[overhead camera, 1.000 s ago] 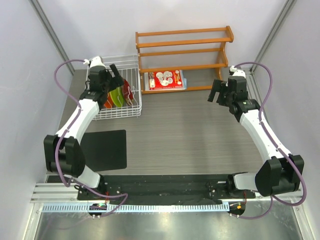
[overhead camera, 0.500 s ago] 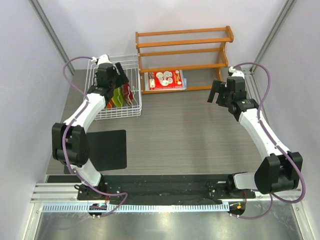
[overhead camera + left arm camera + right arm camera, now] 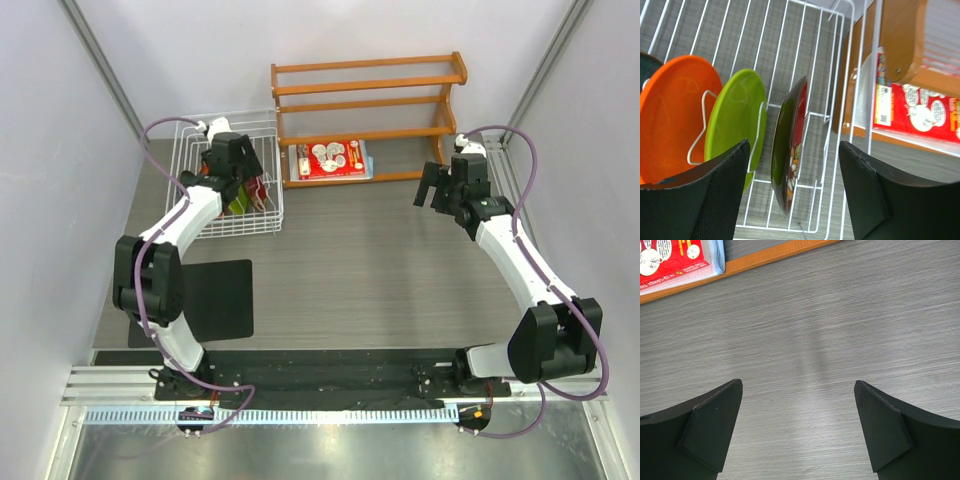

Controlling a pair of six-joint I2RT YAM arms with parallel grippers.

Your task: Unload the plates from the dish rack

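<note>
Left wrist camera: dark teal plate (image 3: 647,64) cropped by the left edge to a thin sliver. Orange plate (image 3: 675,110) clipped there too, and masked low down by a finger (image 3: 710,200) of the left tool (image 3: 794,145). Bottom of lime green plate (image 3: 732,120) lost behind the same finger. Dark red plate (image 3: 790,145) nearly edge-on, floral pattern glimpsed only in part. Wooden shelf (image 3: 900,35) soft and cut by the top edge; packet (image 3: 920,112) sliced by the right edge. From above, plates in the dish rack (image 3: 240,222) mostly covered by the left tool, too small to count. Right wrist camera: only a corner of the packet; right tool (image 3: 799,385) cropped at the bottom edge.
</note>
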